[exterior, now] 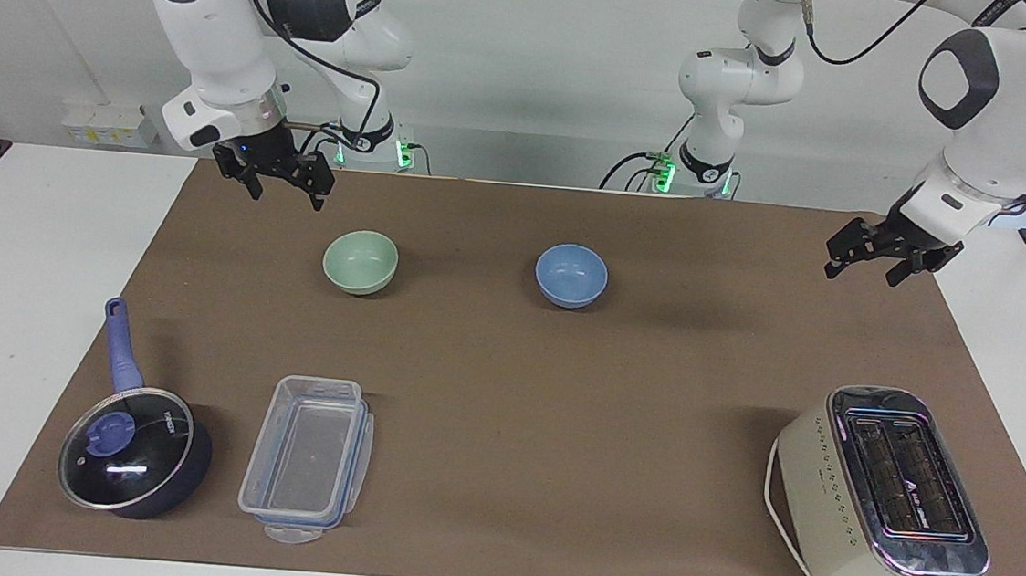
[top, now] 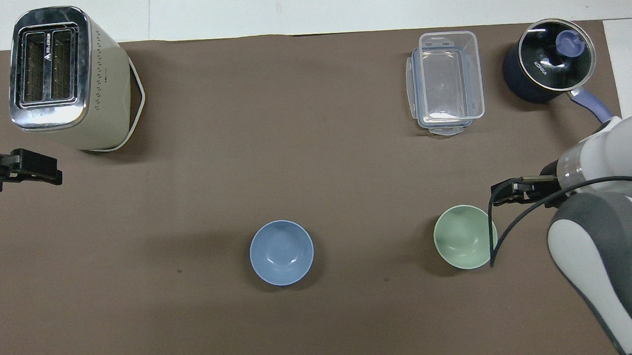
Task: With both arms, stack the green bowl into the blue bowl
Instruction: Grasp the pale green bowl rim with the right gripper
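The pale green bowl (exterior: 360,261) (top: 465,237) and the periwinkle-blue bowl (exterior: 572,274) (top: 281,252) sit upright and apart on the brown mat (exterior: 505,388), both empty. My right gripper (exterior: 287,198) (top: 498,198) hangs open in the air over the mat, just beside the green bowl toward the right arm's end, not touching it. My left gripper (exterior: 860,277) (top: 52,174) is open and empty, raised over the mat's edge at the left arm's end, well away from the blue bowl.
A cream toaster (exterior: 886,491) (top: 66,77) stands farther from the robots at the left arm's end. A clear plastic container (exterior: 309,457) (top: 446,81) and a dark lidded saucepan (exterior: 134,455) (top: 550,67) sit farther out at the right arm's end.
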{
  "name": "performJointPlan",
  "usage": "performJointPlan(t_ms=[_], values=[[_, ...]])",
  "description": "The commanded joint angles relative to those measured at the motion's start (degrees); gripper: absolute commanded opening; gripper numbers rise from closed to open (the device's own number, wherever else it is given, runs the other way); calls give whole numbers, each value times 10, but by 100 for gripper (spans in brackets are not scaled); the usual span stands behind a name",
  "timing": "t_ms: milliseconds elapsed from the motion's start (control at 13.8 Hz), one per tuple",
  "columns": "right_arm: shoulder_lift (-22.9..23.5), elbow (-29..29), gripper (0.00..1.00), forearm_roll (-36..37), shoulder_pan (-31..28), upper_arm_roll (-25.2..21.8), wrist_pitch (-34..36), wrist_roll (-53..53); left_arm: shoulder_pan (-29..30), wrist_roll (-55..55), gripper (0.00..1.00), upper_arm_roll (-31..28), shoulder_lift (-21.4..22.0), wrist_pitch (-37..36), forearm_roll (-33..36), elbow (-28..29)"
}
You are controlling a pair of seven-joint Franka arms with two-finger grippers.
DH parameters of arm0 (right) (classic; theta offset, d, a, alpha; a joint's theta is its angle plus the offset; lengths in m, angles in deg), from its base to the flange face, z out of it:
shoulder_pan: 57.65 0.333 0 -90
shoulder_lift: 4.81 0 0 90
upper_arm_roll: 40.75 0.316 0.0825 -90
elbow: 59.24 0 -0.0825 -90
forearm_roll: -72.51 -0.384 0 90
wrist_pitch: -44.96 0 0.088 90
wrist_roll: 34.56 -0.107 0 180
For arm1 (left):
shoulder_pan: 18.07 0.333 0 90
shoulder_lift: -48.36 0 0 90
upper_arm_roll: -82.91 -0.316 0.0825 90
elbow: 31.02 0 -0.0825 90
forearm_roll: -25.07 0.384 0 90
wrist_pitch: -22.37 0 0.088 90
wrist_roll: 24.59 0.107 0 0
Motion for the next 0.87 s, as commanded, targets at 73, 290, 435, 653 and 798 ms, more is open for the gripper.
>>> performJointPlan(t_ms=[73,290,435,653,798], values=[[-17,110,100,-15,-21,2,-103,68,-15,-7,100,-3,4,-19,24,-14],[-7,152,100,-34,-26,2,-147,102,-12,2,100,-4,-7,-64,22,-51],[-4,183,100,-61,-34,1,-186,145,-12,2,100,-3,-8,-62,17,-52],[17,189,100,-62,-35,2,-197,149,-12,-4,100,-6,-6,-56,-3,-51],[23,189,100,-62,-37,1,-208,159,-13,-7,100,-6,-3,-56,-3,-45]])
